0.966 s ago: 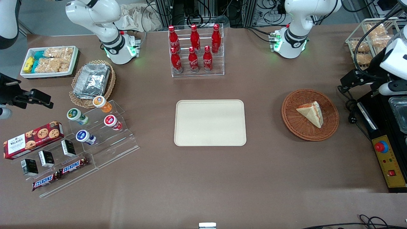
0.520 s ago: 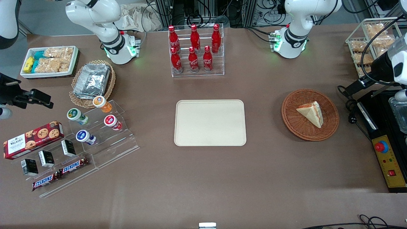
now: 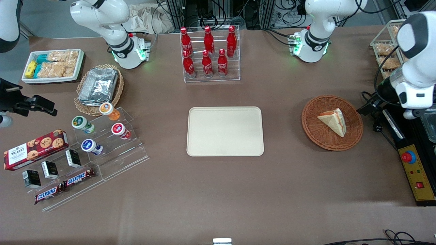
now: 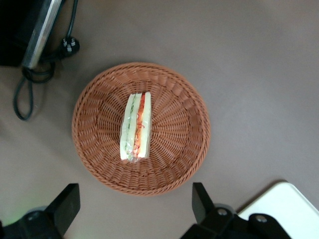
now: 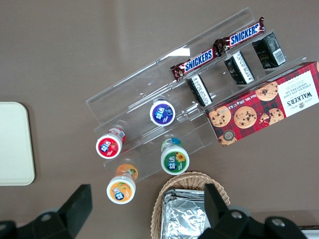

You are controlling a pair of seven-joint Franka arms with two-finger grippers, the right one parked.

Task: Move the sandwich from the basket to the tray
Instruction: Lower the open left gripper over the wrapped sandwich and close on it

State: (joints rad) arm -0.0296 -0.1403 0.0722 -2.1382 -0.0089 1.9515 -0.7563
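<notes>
sandwich [image 4: 135,127]: lies in the wicker basket [image 4: 94,144], cut edge up, orange-red and green filling showing; centred ahead of the gap between the jaws, not touched
basket: round, reddish-brown, on the brown worktop [image 3: 218,190], toward the working arm's end
gripper [image 4: 134,211]: hangs above the basket rim, jaws spread wide, holding nothing; two dark fingers [image 4: 202,199] flank the basket edge
tray [image 3: 225,131]: cream, bare, mid-worktop; a corner shows just beside one jaw
</notes>
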